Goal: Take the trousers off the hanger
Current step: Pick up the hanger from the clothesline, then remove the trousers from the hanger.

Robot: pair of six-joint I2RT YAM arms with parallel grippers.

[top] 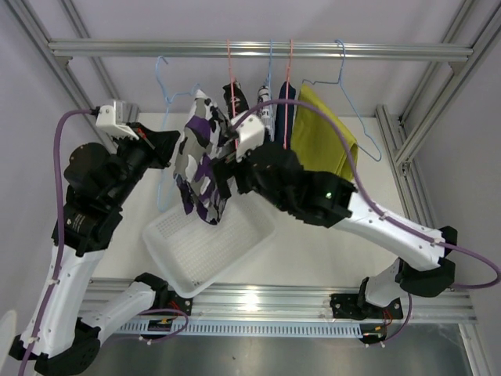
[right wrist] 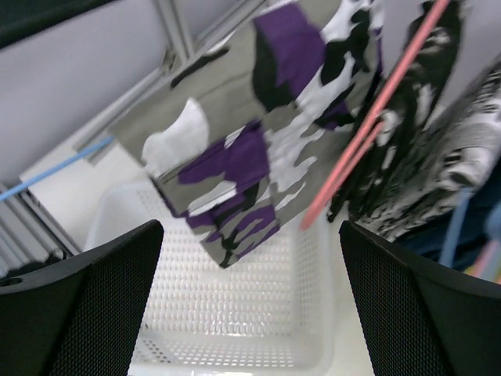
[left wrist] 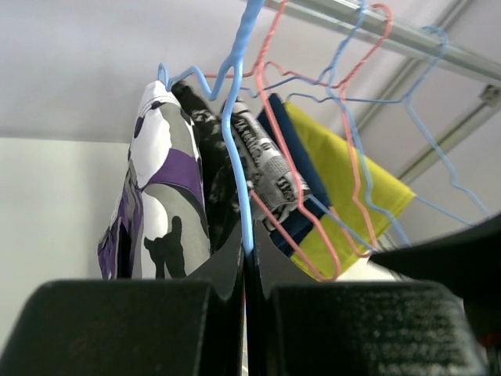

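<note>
Purple-grey-white camouflage trousers [top: 200,160] hang upper centre in the top view, their lower edge over the far corner of the white basket [top: 207,243]. Your left gripper [top: 166,145] sits just left of them and your right gripper [top: 225,176] just right, with bare table [top: 305,258] beyond the basket's right rim. In the left wrist view your jaws are pinched shut on the blue hanger [left wrist: 235,149] wire, with the camouflage trousers centre left and the other four pairs [left wrist: 270,168] crowded to the right. In the right wrist view your fingers [right wrist: 86,298] stand wide apart, holding nothing. The trousers' edge hangs ahead of them above the basket, and a pink hanger [right wrist: 368,133] is close on the right.
</note>
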